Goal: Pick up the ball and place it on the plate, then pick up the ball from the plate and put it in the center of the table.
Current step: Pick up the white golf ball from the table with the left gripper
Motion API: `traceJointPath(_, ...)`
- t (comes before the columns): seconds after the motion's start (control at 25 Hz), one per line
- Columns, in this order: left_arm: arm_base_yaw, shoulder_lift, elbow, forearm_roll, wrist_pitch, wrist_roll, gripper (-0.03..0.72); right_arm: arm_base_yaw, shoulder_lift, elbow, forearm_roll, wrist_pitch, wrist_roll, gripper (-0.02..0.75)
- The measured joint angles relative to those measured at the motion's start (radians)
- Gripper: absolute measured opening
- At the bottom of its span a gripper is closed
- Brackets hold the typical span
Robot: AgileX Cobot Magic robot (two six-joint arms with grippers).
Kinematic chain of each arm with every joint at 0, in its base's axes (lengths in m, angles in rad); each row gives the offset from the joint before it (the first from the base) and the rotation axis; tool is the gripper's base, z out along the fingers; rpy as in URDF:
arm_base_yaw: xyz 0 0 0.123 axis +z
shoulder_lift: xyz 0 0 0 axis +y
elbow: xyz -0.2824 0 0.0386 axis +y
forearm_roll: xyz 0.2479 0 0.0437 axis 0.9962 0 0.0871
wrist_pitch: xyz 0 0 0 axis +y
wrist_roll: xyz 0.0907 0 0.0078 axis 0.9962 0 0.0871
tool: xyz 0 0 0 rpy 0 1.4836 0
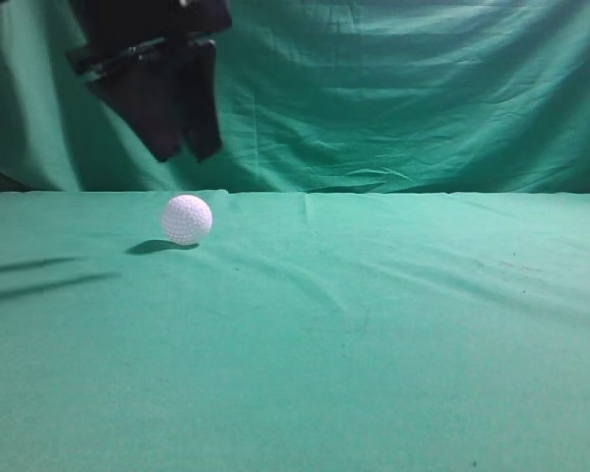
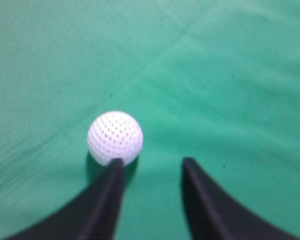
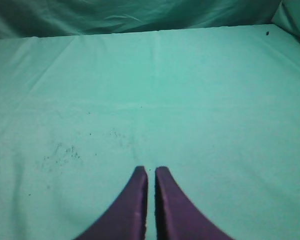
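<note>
The white dimpled ball rests on the green cloth table at the left. My left gripper hangs above it, a little behind, with its black fingers pointing down. In the left wrist view the ball lies on the cloth just beyond my left fingertip, and the left gripper is open and empty. My right gripper is shut and empty over bare table cloth; it does not show in the exterior view. No plate is in view.
A draped green backdrop hangs behind the table's far edge. Thin arm shadows lie on the cloth at the far left. The cloth has slight wrinkles and a few dark specks.
</note>
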State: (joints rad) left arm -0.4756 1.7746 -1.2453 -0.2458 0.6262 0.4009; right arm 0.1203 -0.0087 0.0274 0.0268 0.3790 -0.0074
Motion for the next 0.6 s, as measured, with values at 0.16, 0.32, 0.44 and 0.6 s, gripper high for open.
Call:
traceJointPath(0.16,0.000,0.063,-0.042,-0.006,0.003,-0.056,0.607,0.000,0.000,0.000,0.000,0.000,0.000,0.000)
traceJointPath(0.32,0.000,0.108,-0.060,0.002,-0.007,-0.059,0.643,0.000,0.000,0.000,0.000,0.000,0.000,0.000)
traceJointPath(0.44,0.000,0.138,-0.060,0.029,-0.017,-0.059,0.592,0.000,0.000,0.000,0.000,0.000,0.000,0.000)
traceJointPath(0.6,0.000,0.171,-0.060,0.078,-0.042,-0.089,0.592,0.000,0.000,0.000,0.000,0.000,0.000,0.000)
